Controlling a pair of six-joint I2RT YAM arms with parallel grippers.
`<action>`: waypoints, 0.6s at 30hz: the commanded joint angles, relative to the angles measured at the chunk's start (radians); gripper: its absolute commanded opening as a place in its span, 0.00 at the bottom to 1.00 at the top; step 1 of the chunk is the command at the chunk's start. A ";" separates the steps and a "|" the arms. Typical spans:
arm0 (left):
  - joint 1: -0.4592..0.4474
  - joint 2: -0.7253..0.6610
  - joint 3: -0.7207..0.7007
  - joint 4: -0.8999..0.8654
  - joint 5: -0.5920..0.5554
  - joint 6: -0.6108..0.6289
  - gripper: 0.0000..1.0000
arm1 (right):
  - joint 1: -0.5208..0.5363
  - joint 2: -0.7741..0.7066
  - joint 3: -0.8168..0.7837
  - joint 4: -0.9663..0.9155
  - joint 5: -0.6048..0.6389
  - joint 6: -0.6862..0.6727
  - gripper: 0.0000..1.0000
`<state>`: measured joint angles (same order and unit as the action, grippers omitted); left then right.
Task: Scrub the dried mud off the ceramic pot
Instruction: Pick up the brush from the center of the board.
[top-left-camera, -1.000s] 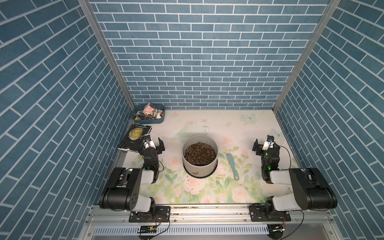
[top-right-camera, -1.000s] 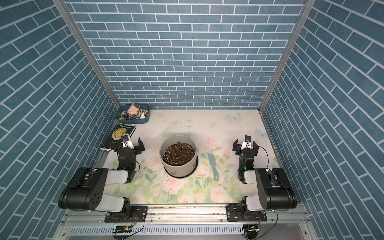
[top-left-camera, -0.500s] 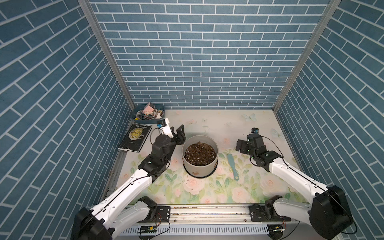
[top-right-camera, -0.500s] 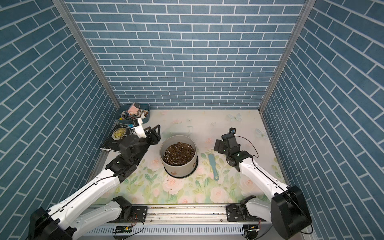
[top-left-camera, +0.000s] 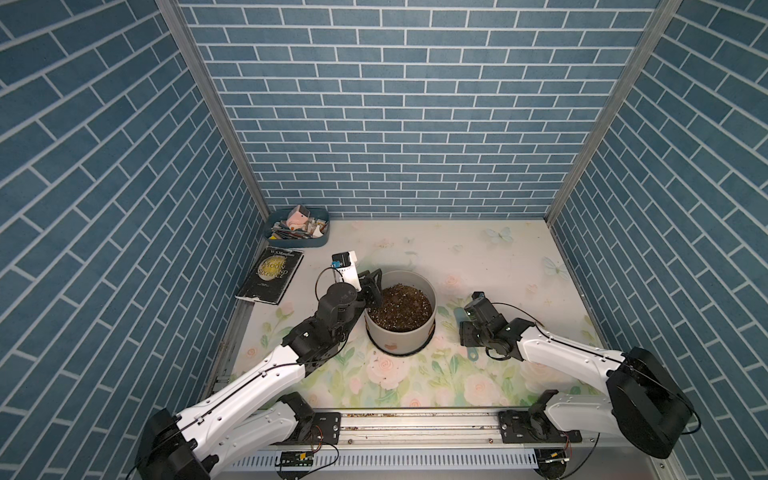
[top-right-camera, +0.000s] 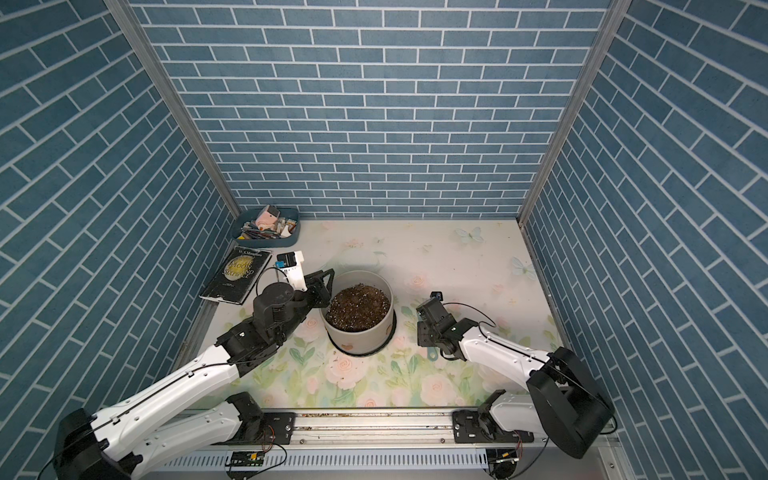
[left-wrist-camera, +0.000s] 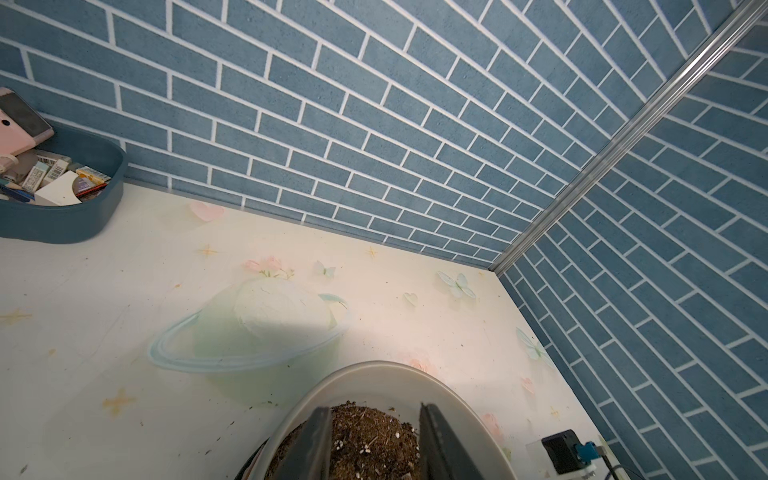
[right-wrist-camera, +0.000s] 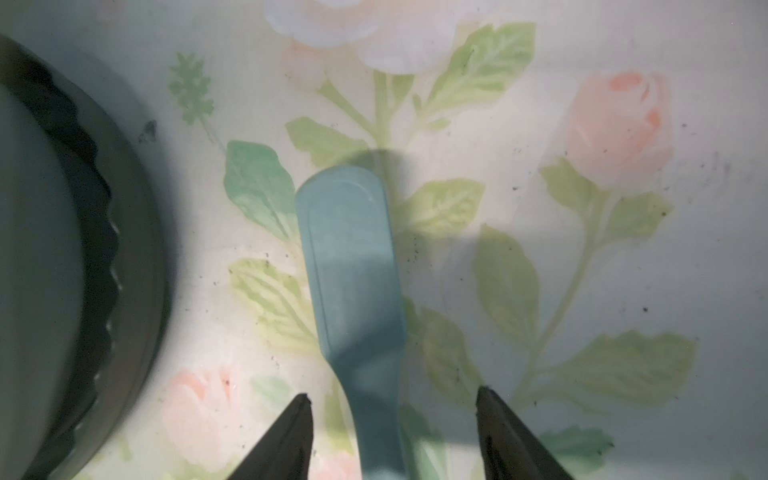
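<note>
The ceramic pot (top-left-camera: 409, 338), light grey and full of dark soil, stands on a black saucer (right-wrist-camera: 124, 232) in the middle of the mat. A small reddish patch of dried mud (top-left-camera: 390, 346) shows low on its front wall, also in a top view (top-right-camera: 348, 345). My left gripper (left-wrist-camera: 372, 407) hangs at the pot's left rim (left-wrist-camera: 374, 368), its fingers apart over the soil, gripping nothing. My right gripper (right-wrist-camera: 394, 395) points down over a teal brush (right-wrist-camera: 349, 257) lying right of the pot. It is open, with one finger on each side of the handle.
A blue tray (top-left-camera: 291, 242) of clutter sits in the back left corner. A dark book (top-left-camera: 270, 274) lies in front of it, just left of my left wrist. Brick walls close in three sides. Soil crumbs dot the floral mat (top-left-camera: 415, 382).
Both arms left their folded rest at the front. The left reached the pot's left rim, the right came down over the brush. Both pairs of jaws have narrowed.
</note>
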<state>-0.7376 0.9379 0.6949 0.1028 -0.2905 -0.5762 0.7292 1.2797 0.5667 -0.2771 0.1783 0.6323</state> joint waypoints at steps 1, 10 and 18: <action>-0.003 -0.037 -0.032 -0.021 -0.009 -0.008 0.40 | 0.016 0.003 -0.027 0.006 -0.020 0.034 0.64; -0.004 -0.058 -0.058 -0.008 -0.006 -0.013 0.43 | 0.036 0.082 -0.042 0.038 0.009 0.037 0.52; -0.003 -0.054 -0.067 0.011 0.026 -0.017 0.46 | 0.037 0.070 -0.066 0.021 0.022 0.061 0.28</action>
<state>-0.7380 0.8837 0.6434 0.0956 -0.2821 -0.5919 0.7612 1.3453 0.5335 -0.2081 0.2089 0.6571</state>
